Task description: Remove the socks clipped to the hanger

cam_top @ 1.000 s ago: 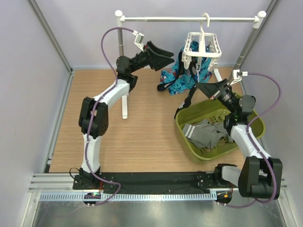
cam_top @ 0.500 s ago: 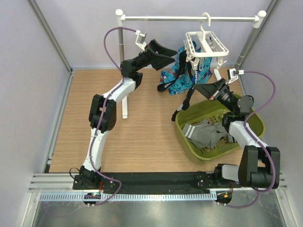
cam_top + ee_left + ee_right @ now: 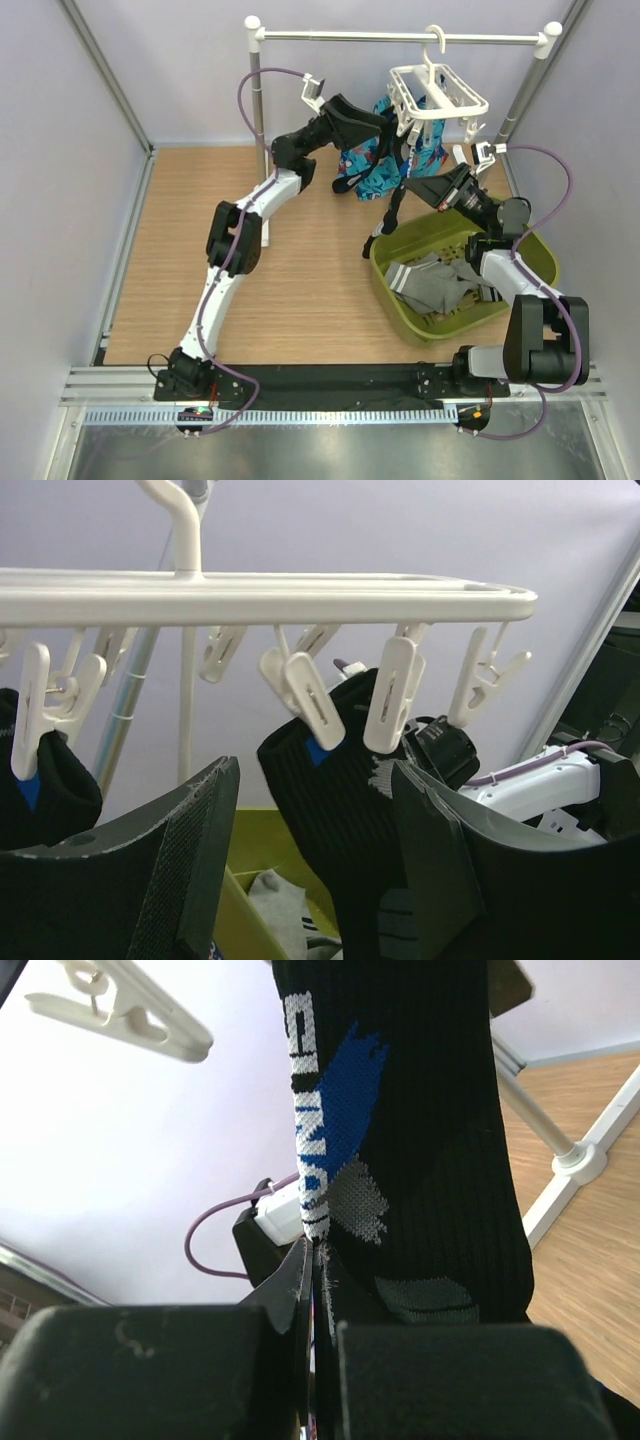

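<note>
The white hanger (image 3: 441, 96) hangs by its hook from the rail, tilted. Black socks (image 3: 398, 205) with white and blue marks dangle from its pegs. My left gripper (image 3: 381, 122) is open at the hanger's left side. In the left wrist view the hanger frame (image 3: 260, 595) runs overhead, and one clipped black sock (image 3: 350, 790) hangs between my spread fingers (image 3: 195, 865); another black sock (image 3: 45, 790) is clipped at the left. My right gripper (image 3: 412, 187) is shut on a hanging black sock (image 3: 430, 1150), pinching its edge at the jaws (image 3: 320, 1270).
A green basket (image 3: 530, 262) at the right holds grey socks (image 3: 432, 282). A bright blue patterned cloth (image 3: 372, 165) hangs behind the hanger. The white rail stand (image 3: 258, 120) has its post at the left and a foot (image 3: 578, 1160) on the wooden floor.
My left arm has reached right, bringing its open gripper up to the hanger. The hanger has turned slightly. My right gripper has shifted slightly left, holding the sock.
</note>
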### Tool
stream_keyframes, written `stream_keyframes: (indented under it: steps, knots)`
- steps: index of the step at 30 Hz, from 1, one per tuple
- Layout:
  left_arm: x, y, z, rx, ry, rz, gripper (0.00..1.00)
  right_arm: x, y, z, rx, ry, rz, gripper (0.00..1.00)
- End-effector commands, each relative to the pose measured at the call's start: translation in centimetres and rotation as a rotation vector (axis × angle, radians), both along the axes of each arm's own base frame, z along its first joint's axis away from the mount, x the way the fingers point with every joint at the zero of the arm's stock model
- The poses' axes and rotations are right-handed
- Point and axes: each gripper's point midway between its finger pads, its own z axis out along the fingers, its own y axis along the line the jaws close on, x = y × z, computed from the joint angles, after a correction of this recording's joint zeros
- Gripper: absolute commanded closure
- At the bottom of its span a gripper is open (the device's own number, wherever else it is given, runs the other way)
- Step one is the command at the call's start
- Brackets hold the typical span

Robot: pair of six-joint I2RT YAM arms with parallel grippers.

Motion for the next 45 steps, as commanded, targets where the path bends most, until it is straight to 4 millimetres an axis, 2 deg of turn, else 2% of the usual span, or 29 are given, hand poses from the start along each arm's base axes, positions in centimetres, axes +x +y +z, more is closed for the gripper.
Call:
stream_keyframes:
  steps: [1,11,15,18,26,28,31,36,45]
  knots:
    - [-0.3,-0.3,0.7,-0.035,0.037,-0.022,0.35,-1.3,0.8,2.3,-0.019,-0.117,0.048,0.99]
    - [-0.7,-1.6,2.1,-0.125,0.084,0.004,0.30,-1.7,1.6,2.1,-0.005,-0.106,0.103,0.99]
    - [-0.5,-2.0,2.1,-0.147,0.108,0.005,0.29,-1.7,1.7,2.2,0.064,-0.083,0.163,0.99]
    - [-0.5,-2.2,2.0,-0.156,0.111,-0.007,0.29,-1.1,1.8,1.4,0.060,-0.063,0.166,0.99]
    - [0.5,-3.1,1.8,-0.124,0.121,0.033,0.29,-1.4,2.1,1.5,0.049,-0.074,0.181,0.99]
    - [0.4,-3.1,2.7,-0.132,0.104,0.034,0.29,-1.4,2.2,1.4,0.048,-0.069,0.186,0.99]
    - [0.4,-3.3,3.0,-0.128,0.102,0.034,0.29,-1.6,2.3,1.6,0.047,-0.076,0.193,0.99]
    - [0.3,-3.6,3.2,-0.121,0.099,0.037,0.30,-2.0,2.5,1.9,0.045,-0.083,0.201,0.99]
    - [0.1,-3.8,3.7,-0.145,0.110,0.036,0.39,-2.4,2.7,2.0,0.041,-0.089,0.211,0.99]
